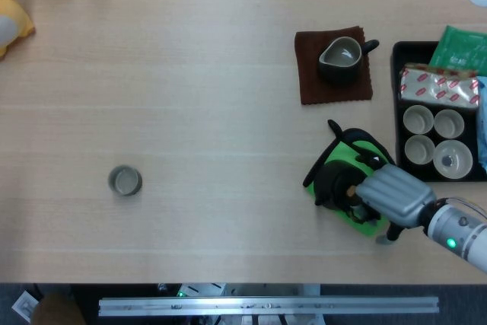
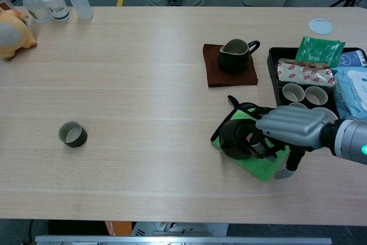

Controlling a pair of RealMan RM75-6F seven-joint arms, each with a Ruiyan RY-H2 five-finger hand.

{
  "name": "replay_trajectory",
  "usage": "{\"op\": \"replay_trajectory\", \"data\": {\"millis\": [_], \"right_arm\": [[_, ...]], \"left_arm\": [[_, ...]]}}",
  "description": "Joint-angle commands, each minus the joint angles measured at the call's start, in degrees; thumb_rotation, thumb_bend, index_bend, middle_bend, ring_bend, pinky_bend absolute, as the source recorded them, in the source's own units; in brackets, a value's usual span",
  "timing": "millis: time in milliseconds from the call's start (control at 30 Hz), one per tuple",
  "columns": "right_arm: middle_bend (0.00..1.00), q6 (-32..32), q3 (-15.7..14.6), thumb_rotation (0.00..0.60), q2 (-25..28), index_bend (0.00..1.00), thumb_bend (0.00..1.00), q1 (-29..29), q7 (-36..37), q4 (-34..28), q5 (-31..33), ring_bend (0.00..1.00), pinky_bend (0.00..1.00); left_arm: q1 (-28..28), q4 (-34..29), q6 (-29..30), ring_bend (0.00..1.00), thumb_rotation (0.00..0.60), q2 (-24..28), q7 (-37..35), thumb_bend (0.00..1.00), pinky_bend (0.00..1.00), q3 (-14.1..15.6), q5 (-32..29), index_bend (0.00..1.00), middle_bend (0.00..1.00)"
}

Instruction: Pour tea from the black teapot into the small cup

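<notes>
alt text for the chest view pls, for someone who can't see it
The robot's right hand reaches over a black teapot sitting on a green cloth on a wooden table. A small cup stands far to the left.
</notes>
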Motion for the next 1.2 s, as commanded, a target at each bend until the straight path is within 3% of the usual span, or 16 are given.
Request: {"op": "replay_trajectory", "data": {"millis": [33, 367, 667, 1200], "right_arm": [[0.69, 0.1, 0.1, 0.6, 0.0, 0.71, 0.0, 0.0, 0.0, -0.1, 0.2, 0.66, 0.0], [0.84, 0.8, 1.9, 0.6, -0.4, 0.87, 0.0, 0.0, 3.1, 0.3, 0.8, 0.8, 0.0], [0.87, 1.8, 4.5, 0.6, -1.2, 0.89, 0.0, -0.2, 7.6, 1.9, 2.5, 0.83, 0.0], [0.89, 8.0, 10.4, 0.6, -0.5, 0.91, 0.0, -2.1, 15.2, 3.6, -1.7, 0.85, 0.0]], "left_arm": [[0.0, 0.0, -0.1, 0.28, 0.6, 0.0, 0.0, 0.28, 0.21, 0.0, 0.0, 0.23, 0.27], [0.1, 0.0, 0.0, 0.28, 0.6, 0.2, -0.2, 0.28, 0.21, 0.1, -0.1, 0.23, 0.27], [0.0, -0.1, 0.0, 0.28, 0.6, 0.4, -0.4, 0.28, 0.21, 0.1, -0.1, 0.23, 0.27], [-0.2, -0.6, 0.0, 0.29, 0.6, 0.7, -0.4, 0.28, 0.21, 0.1, 0.4, 0.23, 0.28]]}}
